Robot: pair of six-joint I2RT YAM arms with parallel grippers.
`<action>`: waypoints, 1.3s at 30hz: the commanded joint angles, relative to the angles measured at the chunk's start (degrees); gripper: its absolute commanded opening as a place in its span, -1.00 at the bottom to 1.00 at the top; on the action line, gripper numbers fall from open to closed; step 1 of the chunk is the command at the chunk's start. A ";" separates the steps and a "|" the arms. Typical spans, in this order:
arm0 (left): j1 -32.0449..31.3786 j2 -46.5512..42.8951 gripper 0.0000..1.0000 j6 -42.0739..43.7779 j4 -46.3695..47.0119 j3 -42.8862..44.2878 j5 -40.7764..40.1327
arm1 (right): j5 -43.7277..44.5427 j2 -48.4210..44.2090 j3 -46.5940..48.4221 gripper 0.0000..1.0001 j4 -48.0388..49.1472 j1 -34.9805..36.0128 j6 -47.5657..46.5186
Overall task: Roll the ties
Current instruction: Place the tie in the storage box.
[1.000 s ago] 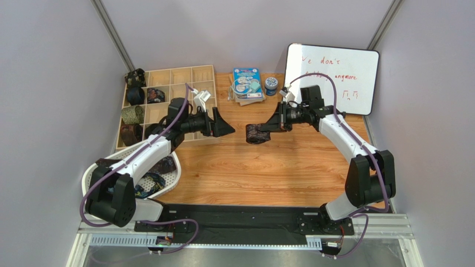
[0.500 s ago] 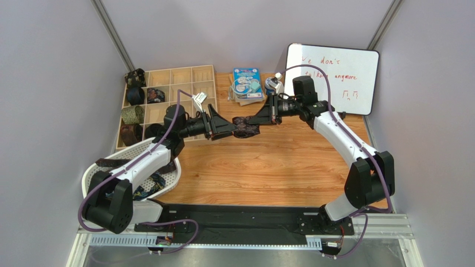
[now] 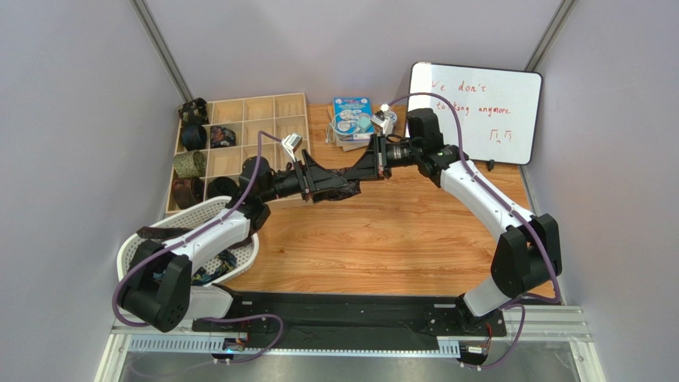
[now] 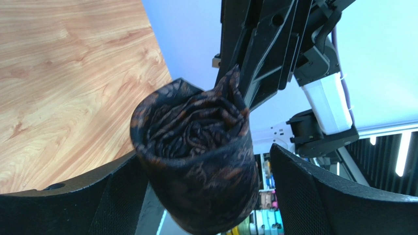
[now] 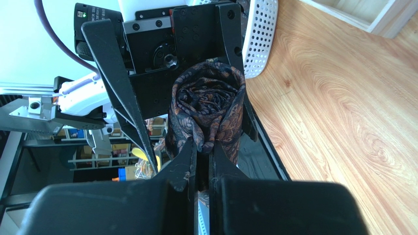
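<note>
- The rolled tie [image 3: 344,189] hangs in the air above the wooden surface [image 3: 382,239], around the middle of the top view, caught between the two arms.
- The right gripper [image 5: 202,155] comes in from 2 o'clock. Its fingers are nearly closed and pinch a fold of fabric at the coil's edge, so it alone carries the roll.
- The left gripper [image 3: 333,186] reaches in from 9 o'clock, spread wide. In its wrist view one dark finger stands on either side of the coil. Whether either pad touches the fabric I cannot tell.
- Both wrist views show the coil's spiral end, so I judge its long axis to lie roughly level, crosswise to the left gripper's gap. Closing would then squeeze the round wall, not the ends.
- Both arms are at the roll, and the left has it squarely inside its span.
- The likely next move is a hand-over: the left closes, then the right lets go.
- The wooden divider tray [image 3: 259,111] lies toward 10 o'clock, on the left arm's side.
</note>
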 commanded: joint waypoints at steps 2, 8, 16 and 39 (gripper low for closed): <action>-0.08 -0.71 0.77 -3.09 4.73 -0.02 -1.08 | -1.51 0.17 1.83 -1.00 3.39 0.86 2.16; -0.08 -2.03 0.09 -2.03 3.23 -1.16 -0.91 | -1.16 0.61 2.27 -1.00 3.83 0.95 2.51; 7.27 -4.84 -1.00 2.62 -5.88 -1.52 0.14 | 0.94 1.14 3.06 -0.34 0.68 0.60 0.50; 38.68 22.02 -1.00 83.83 -96.78 60.77 -30.33 | 9.12 6.23 10.00 1.00 -20.51 -7.93 -17.96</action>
